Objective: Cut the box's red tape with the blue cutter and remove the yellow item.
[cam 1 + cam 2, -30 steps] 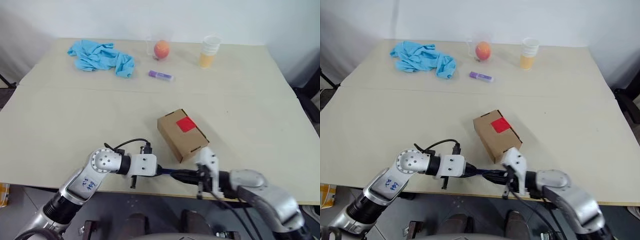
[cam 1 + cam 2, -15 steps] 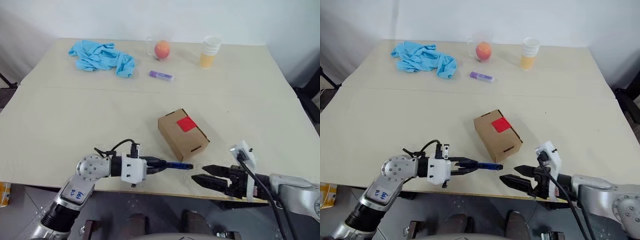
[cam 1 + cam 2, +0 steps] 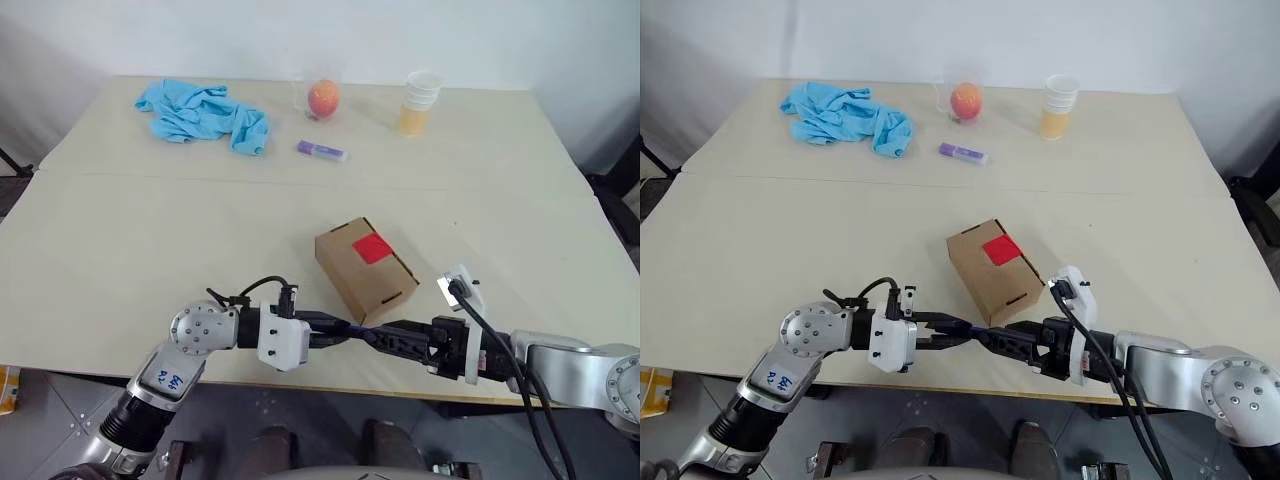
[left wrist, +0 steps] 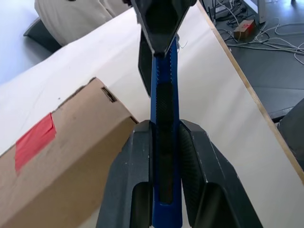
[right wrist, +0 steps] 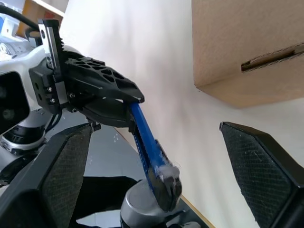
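Beyond box (image 3: 365, 268): cloth (image 3: 203, 115), marker (image 3: 321, 151), ball (image 3: 323, 98), cups (image 3: 420, 102)

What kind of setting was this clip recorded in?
Probably a lab or test room, not a home. A plain pale table against a bare white wall carries staged props: a taped cardboard box, a blue cloth and stacked cups. Loose cables lie on the floor.

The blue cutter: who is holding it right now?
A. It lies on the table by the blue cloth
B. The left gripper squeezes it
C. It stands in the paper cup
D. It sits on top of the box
B: in the left wrist view the left gripper is shut on the blue cutter, its fingers pressed against both sides, beside the box.
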Robot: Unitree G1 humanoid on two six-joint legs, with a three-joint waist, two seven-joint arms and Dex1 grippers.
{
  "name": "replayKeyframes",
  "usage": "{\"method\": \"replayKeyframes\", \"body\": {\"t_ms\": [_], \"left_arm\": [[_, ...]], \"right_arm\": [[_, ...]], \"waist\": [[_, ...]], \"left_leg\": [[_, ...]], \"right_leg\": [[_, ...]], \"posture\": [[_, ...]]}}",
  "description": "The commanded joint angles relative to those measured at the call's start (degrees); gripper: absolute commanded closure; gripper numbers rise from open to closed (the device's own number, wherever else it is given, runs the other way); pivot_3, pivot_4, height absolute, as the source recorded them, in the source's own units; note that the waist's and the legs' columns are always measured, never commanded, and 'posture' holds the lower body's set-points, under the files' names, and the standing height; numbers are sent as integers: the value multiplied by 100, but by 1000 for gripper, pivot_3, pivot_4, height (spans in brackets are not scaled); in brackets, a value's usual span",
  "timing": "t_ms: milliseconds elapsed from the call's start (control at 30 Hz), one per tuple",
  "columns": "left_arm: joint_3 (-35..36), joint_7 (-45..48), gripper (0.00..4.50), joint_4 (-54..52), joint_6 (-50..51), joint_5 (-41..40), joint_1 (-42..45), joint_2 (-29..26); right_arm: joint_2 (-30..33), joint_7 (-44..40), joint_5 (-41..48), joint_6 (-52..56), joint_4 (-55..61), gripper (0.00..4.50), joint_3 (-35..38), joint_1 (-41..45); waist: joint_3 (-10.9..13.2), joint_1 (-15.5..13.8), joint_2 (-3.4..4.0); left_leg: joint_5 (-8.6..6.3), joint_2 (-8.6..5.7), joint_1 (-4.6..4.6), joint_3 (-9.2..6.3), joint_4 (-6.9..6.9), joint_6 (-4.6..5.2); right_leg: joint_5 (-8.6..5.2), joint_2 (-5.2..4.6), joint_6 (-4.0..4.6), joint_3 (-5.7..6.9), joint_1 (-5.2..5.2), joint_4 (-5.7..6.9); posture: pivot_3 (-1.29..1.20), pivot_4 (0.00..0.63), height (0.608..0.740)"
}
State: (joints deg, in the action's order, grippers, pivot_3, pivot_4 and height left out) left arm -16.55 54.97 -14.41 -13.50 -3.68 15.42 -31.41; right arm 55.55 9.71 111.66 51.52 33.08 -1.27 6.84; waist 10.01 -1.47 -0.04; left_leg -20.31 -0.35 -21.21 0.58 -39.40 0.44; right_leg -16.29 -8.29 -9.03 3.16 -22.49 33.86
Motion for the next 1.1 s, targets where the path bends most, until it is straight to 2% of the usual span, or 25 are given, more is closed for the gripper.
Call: {"method": "replayKeyframes", "body": {"t_ms": [33,367,667,933,1100], "left_arm": [[-6,-77,4061,-86,-75,19,15,30],[14,-140,4061,-37,-67,91,35,41],[15,-148,4061,23,-113,122,66,46],[-16,-186,4061,45,-134,155,95,83],[-21,-177,4061,62,-150,164,113,108]], "right_arm": [[78,5,134,52,-60,996,-113,179],[31,-73,134,149,-251,4384,-316,454],[53,-502,134,260,-298,4394,-250,439],[127,-539,134,334,-407,1734,-218,513],[55,-448,134,288,-482,1734,-197,508]], "waist": [[0,1,0],[0,-6,0],[0,-2,0],[0,-3,0],[0,-3,0]], "left_leg": [[0,0,0,0,0,0],[0,2,-1,-3,0,0],[-1,4,-3,-4,0,2],[-1,4,-3,-5,0,2],[-1,4,-3,-5,0,2]], "right_leg": [[0,1,0,0,0,0],[0,0,0,1,-1,-1],[0,-2,0,1,-1,-2],[0,-2,0,1,-1,-2],[0,-2,0,1,-1,-3]], "posture": [[0,150,740],[0,150,740],[0,150,740],[0,150,740],[0,150,740]]}}
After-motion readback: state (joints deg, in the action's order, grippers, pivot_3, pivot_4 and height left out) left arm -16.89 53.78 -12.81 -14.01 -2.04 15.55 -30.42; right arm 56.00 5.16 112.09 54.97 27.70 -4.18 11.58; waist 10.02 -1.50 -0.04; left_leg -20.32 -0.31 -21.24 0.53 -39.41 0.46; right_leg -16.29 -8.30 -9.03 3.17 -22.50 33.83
